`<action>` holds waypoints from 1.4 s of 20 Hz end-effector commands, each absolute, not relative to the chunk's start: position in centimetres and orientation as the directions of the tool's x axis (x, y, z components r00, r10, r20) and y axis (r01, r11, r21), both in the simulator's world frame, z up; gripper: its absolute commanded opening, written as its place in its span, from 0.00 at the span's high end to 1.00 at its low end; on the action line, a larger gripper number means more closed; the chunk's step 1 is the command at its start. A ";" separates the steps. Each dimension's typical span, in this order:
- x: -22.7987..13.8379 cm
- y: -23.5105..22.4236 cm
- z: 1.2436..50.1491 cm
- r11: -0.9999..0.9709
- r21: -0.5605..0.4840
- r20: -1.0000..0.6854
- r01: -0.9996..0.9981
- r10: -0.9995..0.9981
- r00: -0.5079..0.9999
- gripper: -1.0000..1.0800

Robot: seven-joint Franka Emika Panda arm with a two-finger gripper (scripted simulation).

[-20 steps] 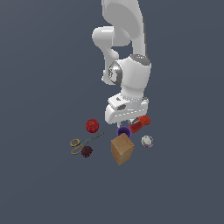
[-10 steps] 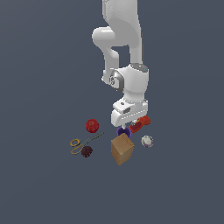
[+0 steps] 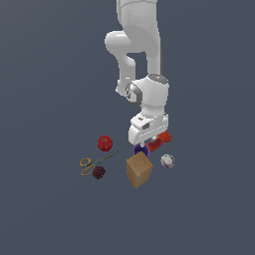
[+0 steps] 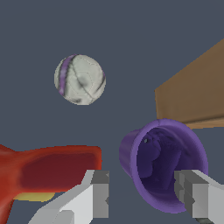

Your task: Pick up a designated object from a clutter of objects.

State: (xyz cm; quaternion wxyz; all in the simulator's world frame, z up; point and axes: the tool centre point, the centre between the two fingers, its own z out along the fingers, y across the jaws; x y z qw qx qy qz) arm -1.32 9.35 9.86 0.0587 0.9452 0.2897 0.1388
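Note:
The purple cup (image 4: pixel 164 162) stands upright with its mouth toward the wrist camera, between the tan wooden block (image 4: pixel 194 89) and the red drill (image 4: pixel 48 170). My gripper (image 4: pixel 146 194) is open, its two grey fingers on either side of the cup's rim, one finger (image 4: pixel 98 192) close to the drill. In the exterior view the gripper (image 3: pixel 141 146) hangs low over the cup (image 3: pixel 139 149), which peeks out just behind the block (image 3: pixel 139 170). The drill (image 3: pixel 159 141) shows at the hand's left.
A small white ball (image 3: pixel 168 160) with purple marks lies to the exterior view's right of the block. A red apple (image 3: pixel 104 143), yellow-handled scissors (image 3: pixel 92 163) and a dark red fuzzy ball (image 3: pixel 98 173) lie to the left.
The arm has come down, bringing the gripper lower onto the purple cup. The objects have not moved.

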 end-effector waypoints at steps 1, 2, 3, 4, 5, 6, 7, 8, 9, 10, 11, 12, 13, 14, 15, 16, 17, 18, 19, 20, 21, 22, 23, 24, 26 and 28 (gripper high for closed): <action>-1.3 9.3 9.8 -0.825 0.192 0.228 0.531 0.564 0.794 0.38; -1.3 9.3 9.7 -0.825 0.192 0.228 0.531 0.564 0.794 0.38; -1.2 9.3 9.5 -0.825 0.192 0.229 0.531 0.564 0.793 0.38; -1.2 9.3 9.3 -0.825 0.192 0.229 0.531 0.564 0.793 0.38; -1.1 9.3 9.0 -0.825 0.192 0.229 0.532 0.565 0.793 0.38; -1.0 9.3 8.7 -0.824 0.192 0.229 0.532 0.565 0.793 0.38; -0.9 9.3 8.4 -0.824 0.192 0.229 0.533 0.565 0.792 0.38; -0.8 9.3 8.0 -0.824 0.192 0.229 0.533 0.566 0.792 0.38; -0.8 9.3 7.7 -0.824 0.192 0.229 0.533 0.566 0.792 0.38; -0.7 9.3 7.5 -0.824 0.192 0.229 0.533 0.566 0.792 0.38; -0.6 9.3 7.3 -0.824 0.192 0.229 0.533 0.566 0.792 0.38; -0.6 9.3 7.1 -0.824 0.192 0.229 0.534 0.566 0.792 0.38; -0.5 9.3 7.0 -0.824 0.192 0.230 0.533 0.566 0.792 0.38; -0.5 9.3 7.0 -0.824 0.192 0.230 0.533 0.566 0.792 0.38; -0.5 9.3 6.9 -0.824 0.192 0.230 0.533 0.566 0.792 0.38; -0.5 9.3 6.9 -0.824 0.192 0.230 0.533 0.566 0.792 1.00; -0.5 9.3 6.9 -0.824 0.192 0.230 0.533 0.566 0.792 1.00; -0.5 9.3 6.9 -0.824 0.192 0.230 0.533 0.566 0.792 1.00; -0.5 9.3 6.9 -0.824 0.192 0.230 0.533 0.566 0.792 1.00; -0.5 9.3 6.9 -0.824 0.192 0.230 0.533 0.566 0.792 1.00; -0.5 9.3 6.9 -0.824 0.192 0.230 0.533 0.566 0.792 1.00; -0.5 9.3 6.9 -0.824 0.192 0.230 0.533 0.566 0.792 1.00; -0.5 9.3 6.9 -0.824 0.192 0.230 0.533 0.566 0.792 1.00; -0.5 9.3 6.9 -0.824 0.192 0.230 0.533 0.566 0.792 1.00; -0.4 9.3 7.0 -0.824 0.192 0.231 0.533 0.565 0.792 1.00; -0.5 9.3 7.1 -0.824 0.192 0.231 0.533 0.565 0.792 1.00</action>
